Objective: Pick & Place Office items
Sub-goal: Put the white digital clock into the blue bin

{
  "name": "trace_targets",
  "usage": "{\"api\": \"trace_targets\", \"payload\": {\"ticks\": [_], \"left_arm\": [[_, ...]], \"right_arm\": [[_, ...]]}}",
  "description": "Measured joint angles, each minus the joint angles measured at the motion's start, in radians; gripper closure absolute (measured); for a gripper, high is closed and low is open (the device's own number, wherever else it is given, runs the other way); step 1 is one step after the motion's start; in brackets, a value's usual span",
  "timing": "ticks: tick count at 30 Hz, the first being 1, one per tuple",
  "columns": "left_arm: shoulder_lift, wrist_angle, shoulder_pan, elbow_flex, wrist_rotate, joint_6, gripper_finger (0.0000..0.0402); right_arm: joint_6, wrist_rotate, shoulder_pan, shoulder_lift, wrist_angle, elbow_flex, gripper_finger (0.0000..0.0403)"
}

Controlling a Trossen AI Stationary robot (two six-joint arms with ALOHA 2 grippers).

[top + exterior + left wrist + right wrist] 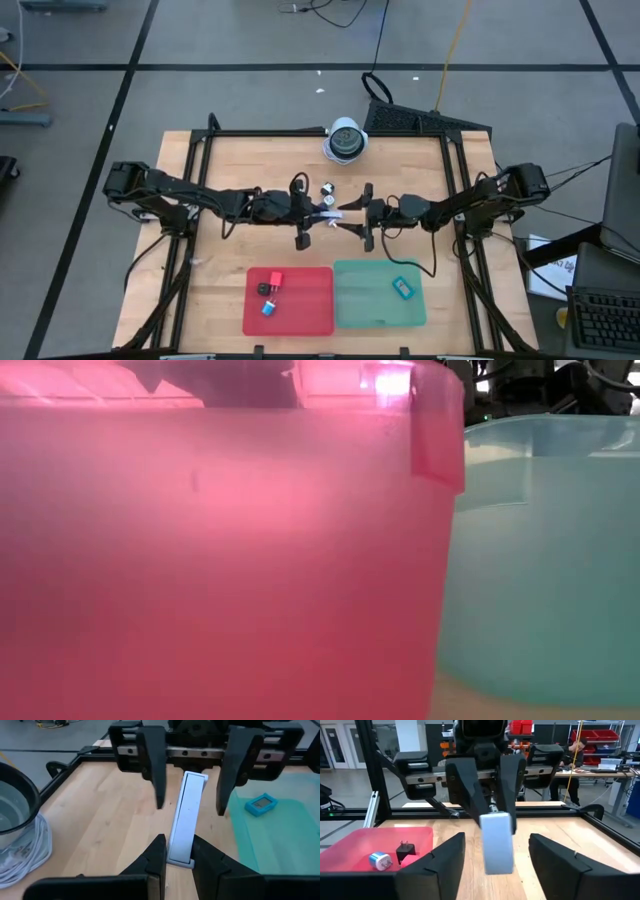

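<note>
My left gripper is shut on a long white flat piece over the table's middle. My right gripper faces it from the right, open, with its fingers standing on either side of the piece's free end without touching. A small dark square with a pale face lies on the wood just beyond. A red, a black and a blue piece lie in the red tray. A teal piece lies in the green tray. My left gripper pinches the white piece at the end nearest its wrist, between the two fingers. It comes level from the table's left, and the fingers lie along the piece. The piece sticks out roughly level toward the right gripper and looks lifted off the wood.
A round white-and-grey domed object with a coiled white cable stands near the far edge. The red tray wall and the green tray wall fill the low view. A person sits at a bench beyond the table.
</note>
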Motion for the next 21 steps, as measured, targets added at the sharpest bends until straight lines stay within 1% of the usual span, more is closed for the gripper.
{"api": "trace_targets", "payload": {"ticks": [17,21], "left_arm": [[0.0,0.005,0.0,0.0,0.0,-0.016,0.0342],[0.0,0.003,0.0,0.0,-0.001,-0.031,0.0342]], "right_arm": [[-0.014,0.002,0.0,0.0,-0.011,0.0,0.0328],[-0.03,0.005,-0.001,0.0,-0.012,0.0,0.0342]]}}
